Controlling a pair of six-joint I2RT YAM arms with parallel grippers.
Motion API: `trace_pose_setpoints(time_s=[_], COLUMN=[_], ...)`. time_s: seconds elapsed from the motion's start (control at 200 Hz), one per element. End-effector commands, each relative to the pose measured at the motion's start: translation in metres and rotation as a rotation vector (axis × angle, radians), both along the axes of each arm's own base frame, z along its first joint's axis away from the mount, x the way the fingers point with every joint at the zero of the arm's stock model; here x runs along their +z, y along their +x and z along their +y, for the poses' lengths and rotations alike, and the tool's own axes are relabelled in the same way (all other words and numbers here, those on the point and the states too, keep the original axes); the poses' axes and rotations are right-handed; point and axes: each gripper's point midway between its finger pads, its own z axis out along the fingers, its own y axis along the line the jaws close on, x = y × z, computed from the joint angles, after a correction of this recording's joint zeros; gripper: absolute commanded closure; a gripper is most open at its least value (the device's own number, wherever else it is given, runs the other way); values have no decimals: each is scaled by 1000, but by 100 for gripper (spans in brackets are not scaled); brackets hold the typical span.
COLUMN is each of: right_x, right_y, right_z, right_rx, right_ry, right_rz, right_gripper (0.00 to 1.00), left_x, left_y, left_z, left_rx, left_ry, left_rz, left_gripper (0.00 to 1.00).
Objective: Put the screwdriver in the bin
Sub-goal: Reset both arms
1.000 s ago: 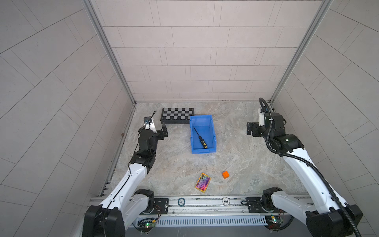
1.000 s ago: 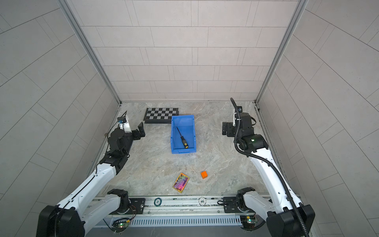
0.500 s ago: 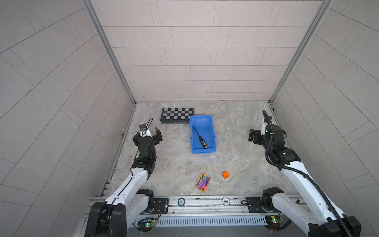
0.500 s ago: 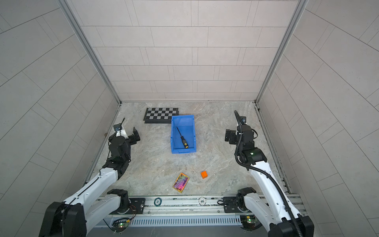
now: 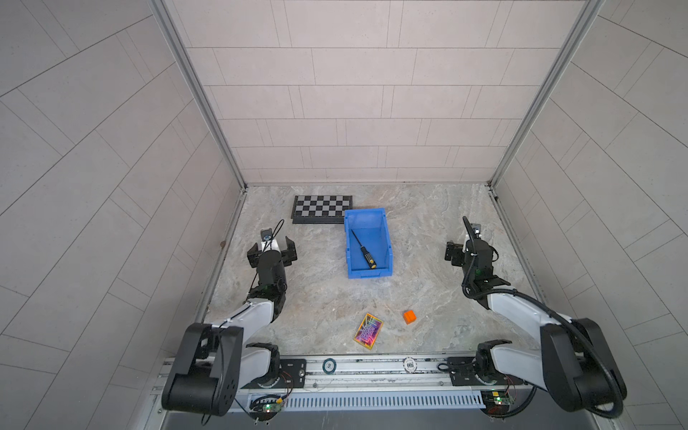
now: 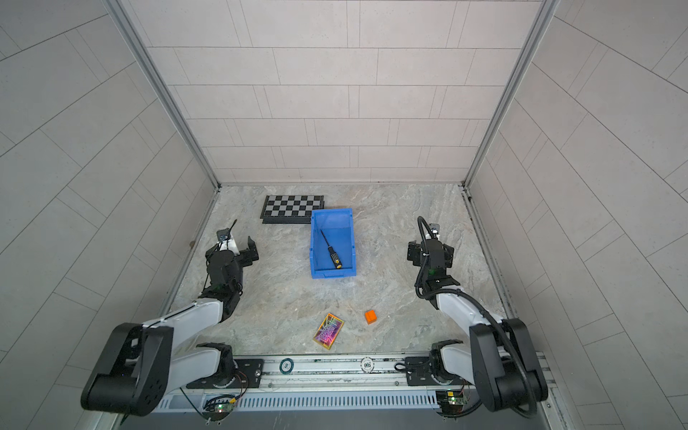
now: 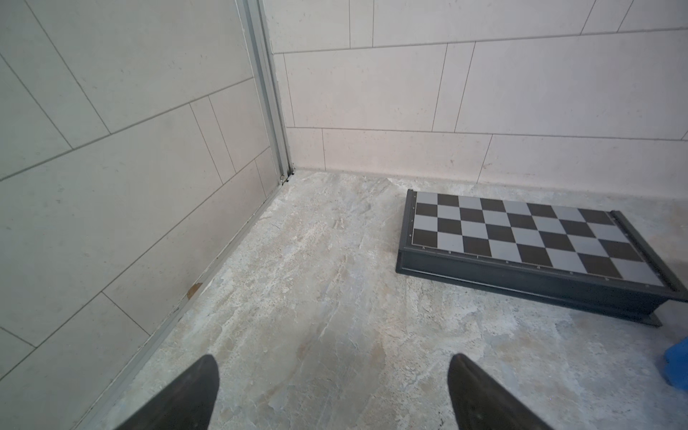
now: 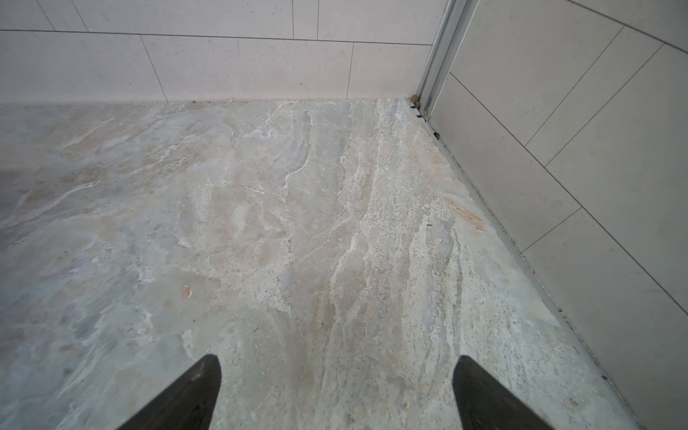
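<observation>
Now the screwdriver (image 5: 363,250) lies down flat inside the bin (image 5: 347,245), on its floor. It lies slanted. Its thin dark tip points to the far left corner of the bin, and its yellow end is close to the low front lip. Both top views show this, and in a top view you can see the black handle with little pale dots (image 6: 334,257). Nothing holds the screwdriver. The blue bin (image 6: 333,275) stands in the middle of the table (image 5: 316,298), a bit toward the back wall. Its far left corner is right beside a black and grey checkerboard (image 5: 322,208), but I cannot tell if the two touch. The left wrist view shows the checkerboard (image 7: 521,234) lying flat near the back wall, with a tiny bit of the blue bin at the edge of the picture. Near the front of the table, well away from the bin, lie a small orange cube (image 5: 409,316) and a shiny card with many colours (image 5: 368,330), close to each other. The left gripper (image 5: 271,250) is off to the left of the bin, near the left wall. Its two fingers (image 7: 193,394) are spread wide apart with only bare table between them, so it holds nothing. The right gripper (image 5: 471,250) is off to the right of the bin, near the right wall. Its fingers (image 8: 197,394) are wide apart too, and it holds nothing. Both grippers are well away from the bin.
</observation>
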Motion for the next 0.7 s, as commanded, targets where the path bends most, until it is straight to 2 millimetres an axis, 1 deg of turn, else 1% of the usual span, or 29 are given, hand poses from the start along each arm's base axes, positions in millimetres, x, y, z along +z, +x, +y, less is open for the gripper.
trace_pose_setpoints(time_s=[0.0, 0.06, 0.12, 0.17, 0.21, 0.295, 0.32, 0.361, 0.421, 0.466, 0.491, 0.521, 0.571, 0.606, 0.666, 0.696], right_x=[14, 9, 1, -1, -3, -13, -16, -21, -23, -27, -28, -30, -26, -29, -30, -30], right_y=[20, 24, 23, 24, 26, 33, 36, 39, 42, 38, 36, 32, 28, 25, 30, 34], right_z=[-8, -11, -17, -19, -19, -19, -18, -14, -6, 0, 1, 1, -1, -4, -2, 0], right_rx=[-11, -7, -25, -29, -25, -20, -11, 8, 64, 99, 100, 101, 94, 79, 88, 102], right_ry=[-47, -50, -40, -38, -39, -34, -32, -29, -39, -36, -35, -38, -38, -38, -36, -36], right_rz=[-72, -72, -75, -90, -93, -53, -40, -29, -41, -50, -64, -94, -168, -141, -109, -109], right_gripper=[1, 1, 1, 1, 1, 1, 1, 1, 1, 1, 1, 1, 1, 1, 1, 1], left_x=[8, 5, 1, -7, -13, -15, -13, -15, -15, -16, -17, -17, -18, -17, -18, -18], left_y=[11, 13, 17, 20, 24, 25, 26, 27, 28, 31, 34, 36, 36, 37, 39, 39], left_z=[-1, 1, 1, 1, 1, -1, -1, -1, -5, -11, -19, -23, -25, -26, -32, -31], left_rx=[-6, 9, 15, 15, 16, 8, 9, 9, -1, -39, -89, -115, -128, -134, -173, -175], left_ry=[-17, -18, -17, -16, -16, -8, -7, -2, 10, 17, 12, 14, 14, 10, 12, 9], left_rz=[-60, -58, -61, -45, -34, -15, -29, -14, -7, 6, 13, 15, 20, 19, 27, 27], left_gripper=[0, 0, 0, 1, 0, 1, 0, 0, 1, 1, 1, 0, 1, 1, 0, 1])
